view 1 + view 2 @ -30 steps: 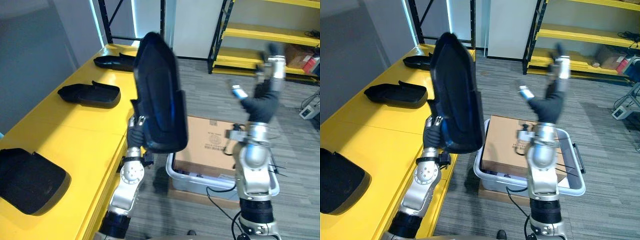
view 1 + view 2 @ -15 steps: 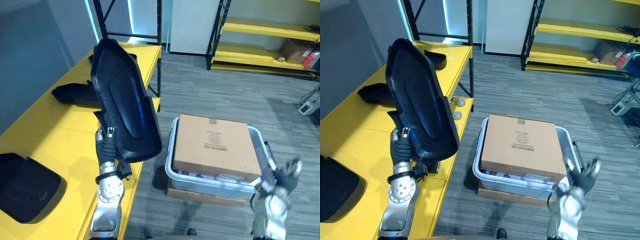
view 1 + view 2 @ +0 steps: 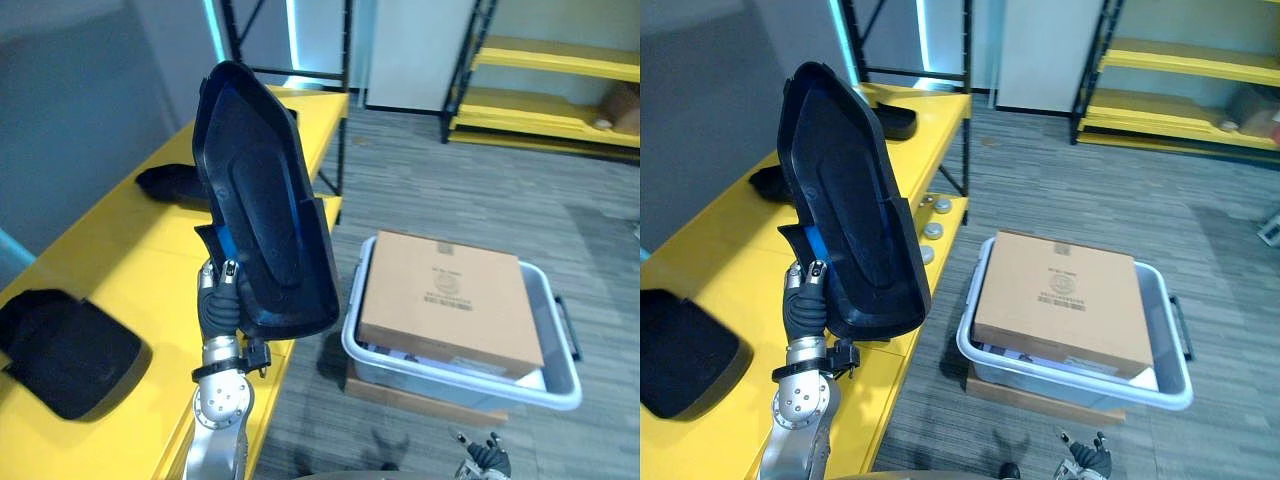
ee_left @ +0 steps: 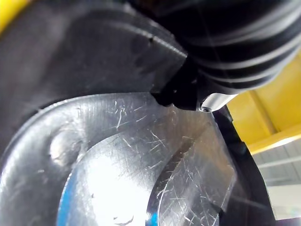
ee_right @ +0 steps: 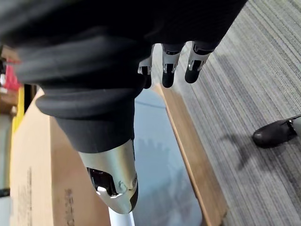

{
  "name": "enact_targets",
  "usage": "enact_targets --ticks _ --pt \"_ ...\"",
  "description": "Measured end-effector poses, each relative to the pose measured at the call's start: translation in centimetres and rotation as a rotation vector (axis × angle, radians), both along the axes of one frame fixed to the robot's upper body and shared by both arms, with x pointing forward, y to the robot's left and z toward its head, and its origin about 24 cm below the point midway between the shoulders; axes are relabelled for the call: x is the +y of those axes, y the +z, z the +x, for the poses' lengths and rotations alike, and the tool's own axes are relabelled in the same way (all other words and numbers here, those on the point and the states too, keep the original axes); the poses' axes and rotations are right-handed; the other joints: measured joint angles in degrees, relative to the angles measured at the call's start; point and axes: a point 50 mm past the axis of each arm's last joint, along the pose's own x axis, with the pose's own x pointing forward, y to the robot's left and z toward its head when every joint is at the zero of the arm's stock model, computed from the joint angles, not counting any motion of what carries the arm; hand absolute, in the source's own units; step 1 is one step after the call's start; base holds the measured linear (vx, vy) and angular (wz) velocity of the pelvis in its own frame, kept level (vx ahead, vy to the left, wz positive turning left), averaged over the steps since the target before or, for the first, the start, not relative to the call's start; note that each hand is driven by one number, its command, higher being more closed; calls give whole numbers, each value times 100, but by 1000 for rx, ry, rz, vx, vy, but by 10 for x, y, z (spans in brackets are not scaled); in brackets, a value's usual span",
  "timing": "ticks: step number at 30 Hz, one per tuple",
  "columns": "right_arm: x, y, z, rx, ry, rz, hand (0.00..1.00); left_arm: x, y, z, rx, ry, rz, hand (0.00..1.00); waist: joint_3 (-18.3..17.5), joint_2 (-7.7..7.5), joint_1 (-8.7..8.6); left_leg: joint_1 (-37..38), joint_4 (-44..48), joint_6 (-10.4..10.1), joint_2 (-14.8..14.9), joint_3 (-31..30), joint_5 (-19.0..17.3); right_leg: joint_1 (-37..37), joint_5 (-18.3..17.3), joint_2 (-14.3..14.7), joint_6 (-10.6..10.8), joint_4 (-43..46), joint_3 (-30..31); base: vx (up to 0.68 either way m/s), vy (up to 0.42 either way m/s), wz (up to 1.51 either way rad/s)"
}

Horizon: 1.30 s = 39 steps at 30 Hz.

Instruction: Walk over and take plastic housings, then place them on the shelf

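My left hand [image 3: 217, 306] holds a black housing [image 3: 265, 210] upright above the yellow table [image 3: 130, 265] edge.
Fingers pinch its lower rim; it seems light, stiff, top-heavy. Low down, my right hand [image 5: 168, 70] hangs, fingers relaxed.

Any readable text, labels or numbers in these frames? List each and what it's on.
Top of the cardboard box: a printed mark and barcode-style label, too small to read.
Side of the box, right wrist view: print too blurred to read.
The black housing in the left hand: no text visible.
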Motion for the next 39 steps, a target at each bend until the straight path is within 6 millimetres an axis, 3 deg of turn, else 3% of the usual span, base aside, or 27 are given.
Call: enact_targets --ticks 2,5,6,7,8,10,11,15,16,17,18,19,21,22,24,25,27,28,30,33,39 --pt "5 2 11 -20 35 5 0 -2 5 -1 -22 -4 -10 100 104 -12 40 -161 259 -24 -141 -379 14 23 -207 -139 27 289 -479 60 7 142" --pt "11 7 32 -70 97 -1 0 -8 10 0 -49 -28 -34 100 176 9 324 -484 552 -127 -372 -675 76 46 -484 -367 107 683 -1119 3 18 123" --pt "13 9 40 -88 117 -4 0 -10 11 0 -57 -38 -38 100 207 27 305 -635 585 -160 -379 -487 -41 96 -546 -442 120 785 -1382 -86 43 157" --pt "17 13 50 -114 143 -5 0 -11 14 0 -73 -43 -38 100 301 85 305 -804 691 -46 -82 380 -301 216 -585 -476 114 885 -1722 -94 44 134" --pt "19 14 53 -126 161 -8 0 -12 15 -1 -78 -50 -39 100 354 75 299 -872 769 -57 86 855 -336 280 -586 -496 114 916 -1840 -86 65 138" --pt "24 18 59 -150 210 -16 0 -16 16 -2 -91 -65 -44 100 359 140 317 -1148 1191 4 688 2374 -371 463 -627 -535 174 974 -2270 25 84 115" --pt "28 21 63 -167 240 -22 0 -16 19 -3 -107 -67 -51 100 343 156 318 -1155 1337 65 742 2758 -383 557 -699 -609 281 1048 -2457 122 117 85" --pt "36 23 64 -176 264 -21 0 -13 21 -5 -131 -66 -78 100 333 24 476 -1321 1483 242 345 2418 -487 697 -696 -873 277 1106 -2823 117 144 61" --pt "37 22 63 -163 275 -24 0 -13 21 -5 -127 -66 -88 100 360 -25 540 -1262 1516 301 196 2316 -524 760 -697 -1071 275 1372 -2922 178 181 60" --pt "37 21 62 -156 285 -31 0 -13 21 -5 -128 -68 -92 100 381 -62 590 -1148 1552 382 54 2205 -576 773 -723 -1358 130 1910 -2920 195 187 61" --pt "36 21 62 -153 286 -33 0 -13 21 -5 -129 -69 -95 100 385 -68 592 -1083 1558 427 -10 2111 -605 725 -753 -1507 -177 2285 -2804 245 169 100" --pt "33 21 60 -144 289 -42 0 -13 22 -5 -135 -73 -100 100 386 -62 514 -872 1585 511 -92 1775 -679 304 -994 -1631 -640 3377 -1733 202 102 96" --pt "37 23 65 -158 301 -38 0 -13 23 -5 -141 -74 -106 100 384 -66 486 -748 1549 502 -92 1517 -686 -73 -1287 -1313 -470 3787 -793 158 49 90" --pt "38 24 67 -166 301 -36 0 -14 24 -4 -144 -78 -107 100 377 -82 467 -629 1478 486 -92 1294 -677 -427 -1532 -944 -288 3938 71 155 19 91" --pt "35 24 66 -165 293 -43 0 -16 24 -4 -145 -87 -107 100 344 -139 398 -459 1424 429 -159 932 -641 -794 -1810 -397 3 3718 1084 169 -10 107" --pt "35 24 66 -164 293 -42 0 -17 24 -4 -146 -90 -108 100 333 -156 347 -430 1423 427 -175 840 -640 -837 -1823 -305 23 3551 1218 120 -68 120" --pt "35 23 65 -162 292 -42 0 -17 24 -4 -144 -92 -101 100 268 -277 303 -399 1452 360 -278 573 -678 -847 -1451 -202 -179 2632 1303 74 -125 94" --pt "36 24 66 -163 295 -41 0 -16 23 -4 -144 -90 -94 100 247 -361 340 -426 1532 291 -311 543 -721 -836 -1195 -219 -172 2253 1211 100 -173 63" --pt "34 23 64 -157 296 -45 0 -18 19 -4 -129 -87 -95 100 195 -326 359 -514 1685 116 -163 381 -784 -492 -1182 -25 -102 1678 909 102 -206 43" --pt "32 21 59 -143 287 -44 0 -23 16 -3 -113 -111 -100 100 194 -323 442 -509 1591 -54 35 328 -765 -338 -1052 194 -227 1382 801 4 -203 7" --pt "29 17 48 -115 273 -46 0 -29 11 -2 -90 -149 -96 100 165 -337 425 -524 1463 -254 21 192 -592 -202 -970 214 -286 1211 570 -28 -51 19"
